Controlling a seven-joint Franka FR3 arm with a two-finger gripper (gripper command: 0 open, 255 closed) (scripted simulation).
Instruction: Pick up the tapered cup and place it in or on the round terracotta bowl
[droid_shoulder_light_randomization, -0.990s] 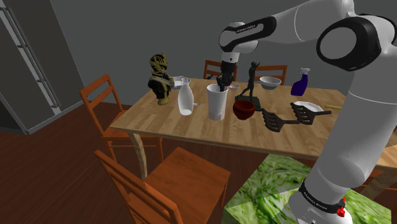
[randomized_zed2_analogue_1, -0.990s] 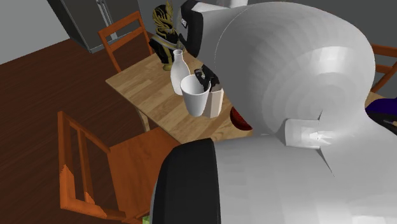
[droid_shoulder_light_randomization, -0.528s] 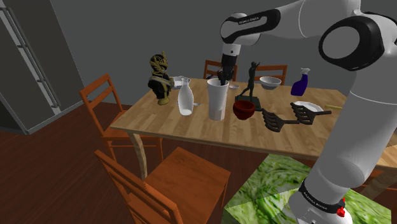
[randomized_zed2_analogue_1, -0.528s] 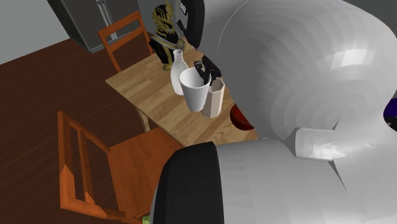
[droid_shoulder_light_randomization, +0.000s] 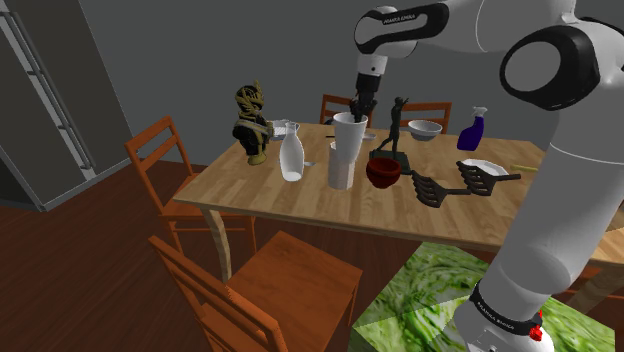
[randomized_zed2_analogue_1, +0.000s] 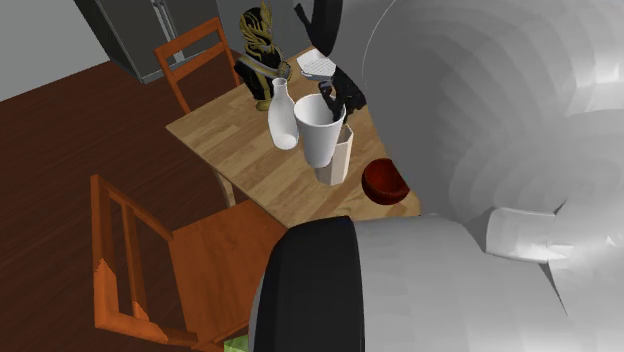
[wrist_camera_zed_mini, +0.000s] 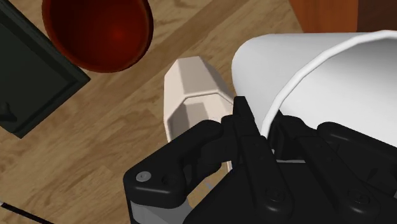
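- Your gripper (droid_shoulder_light_randomization: 356, 110) is clamped on the rim of the tapered cup (droid_shoulder_light_randomization: 348, 137). In the wrist view one black finger sits inside the mouth and the other against the outer wall, with the thin rim pinched between them.
- The cup you are after is plain white, smooth and has no handle. It is wide at the open mouth and narrows steadily to a small base, and the inside is as white as the outside.
- You will find it hanging upright from the gripper, clear of the wooden table (droid_shoulder_light_randomization: 255, 185). In the shoulder view its lower end overlaps the upper part of a faceted beige container (droid_shoulder_light_randomization: 341, 176) that stands on the table just beside it.
- In the second exterior view the cup (randomized_zed2_analogue_1: 320, 132) sits in front of that container (randomized_zed2_analogue_1: 341, 165). A white bottle (randomized_zed2_analogue_1: 281, 115) stands on the table near it, on that view's left.
- The round bowl (droid_shoulder_light_randomization: 383, 172) is glossy dark red. It rests on the table near the container, toward the shoulder view's right, and is apart from the cup.
- From the wrist view you see the bowl (wrist_camera_zed_mini: 98, 28) beyond the container (wrist_camera_zed_mini: 191, 95), close to a dark square base (wrist_camera_zed_mini: 32, 76).
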